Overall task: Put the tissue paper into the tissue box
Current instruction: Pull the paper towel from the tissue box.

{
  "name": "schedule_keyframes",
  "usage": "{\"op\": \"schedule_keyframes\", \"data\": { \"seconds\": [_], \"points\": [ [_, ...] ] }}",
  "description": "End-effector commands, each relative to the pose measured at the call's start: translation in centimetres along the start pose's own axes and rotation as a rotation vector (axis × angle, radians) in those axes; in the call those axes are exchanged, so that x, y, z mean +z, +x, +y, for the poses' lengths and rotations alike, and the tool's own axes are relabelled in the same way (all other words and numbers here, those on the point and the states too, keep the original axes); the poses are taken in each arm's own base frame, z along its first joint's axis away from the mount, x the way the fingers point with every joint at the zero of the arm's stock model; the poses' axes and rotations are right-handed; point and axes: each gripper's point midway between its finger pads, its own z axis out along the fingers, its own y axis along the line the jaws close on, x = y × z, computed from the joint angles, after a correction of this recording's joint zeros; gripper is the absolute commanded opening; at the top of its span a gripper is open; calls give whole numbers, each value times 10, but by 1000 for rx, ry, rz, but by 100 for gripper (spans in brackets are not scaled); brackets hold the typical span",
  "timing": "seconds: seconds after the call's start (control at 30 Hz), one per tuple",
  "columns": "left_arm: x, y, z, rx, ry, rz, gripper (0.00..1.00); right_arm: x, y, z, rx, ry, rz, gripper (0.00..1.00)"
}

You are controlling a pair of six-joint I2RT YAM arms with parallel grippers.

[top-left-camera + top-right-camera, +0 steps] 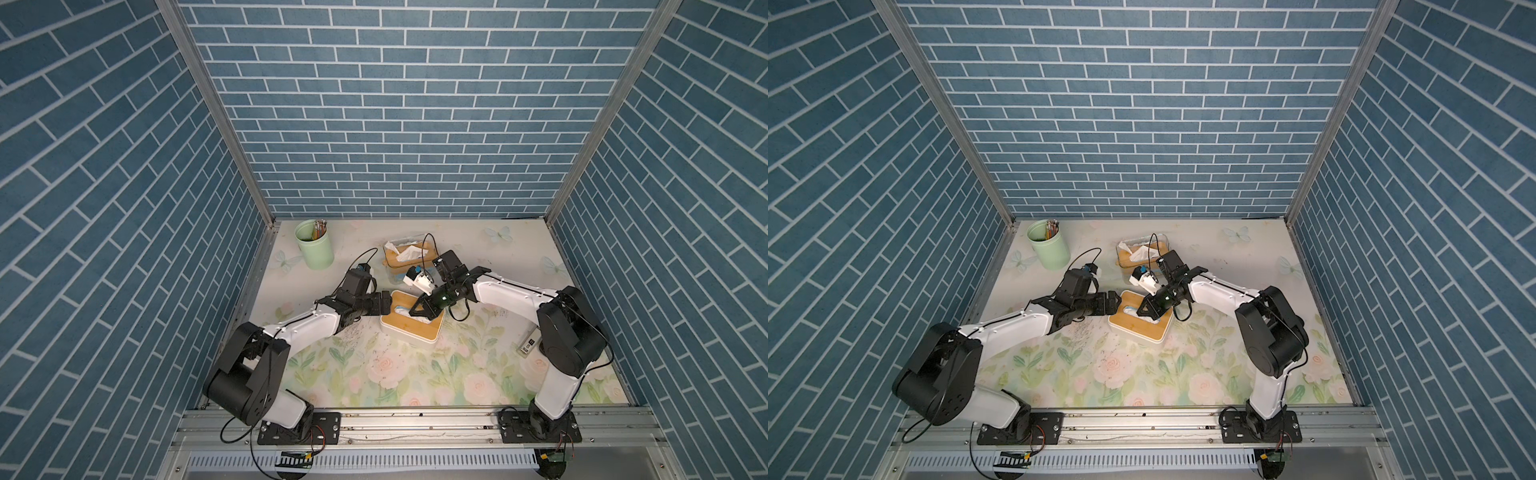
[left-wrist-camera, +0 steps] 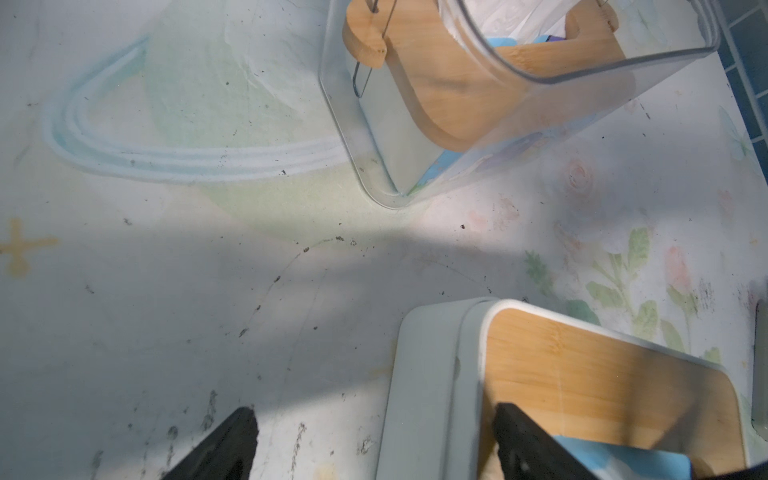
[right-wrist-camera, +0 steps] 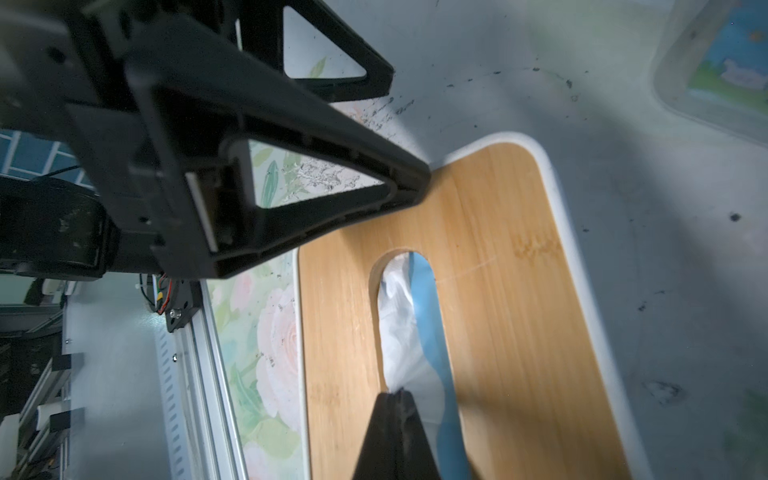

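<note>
Floral table [image 1: 374,374]; tissue box [image 1: 409,332] lies crosswise, slot [image 3: 409,324] up.

No legible txt anywhere.

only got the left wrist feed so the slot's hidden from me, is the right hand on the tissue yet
observer: yes, the right hand is shut on the white tissue, right at the lid opening of the tissue box.
operator: how much tissue is outside the box
observer: little that I can see; it seems to lie down inside the opening, rising only to the pinch.
operator: anything on my side i can't see
observer: a green cup holding pencils stands near the back wall on your side, apart from the tissue box.
</note>
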Motion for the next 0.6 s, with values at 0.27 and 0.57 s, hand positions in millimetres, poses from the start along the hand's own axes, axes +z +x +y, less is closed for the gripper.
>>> {"op": "schedule_keyframes", "data": {
  "seconds": [0.27,0.57],
  "points": [
    [6,9,15,-5,-62,24,93,-21,-16,25,-13,-102,-92,0],
    [8,9,18,-3,-79,21,93,-26,-18,28,-2,-64,-77,0]
  ]
}}
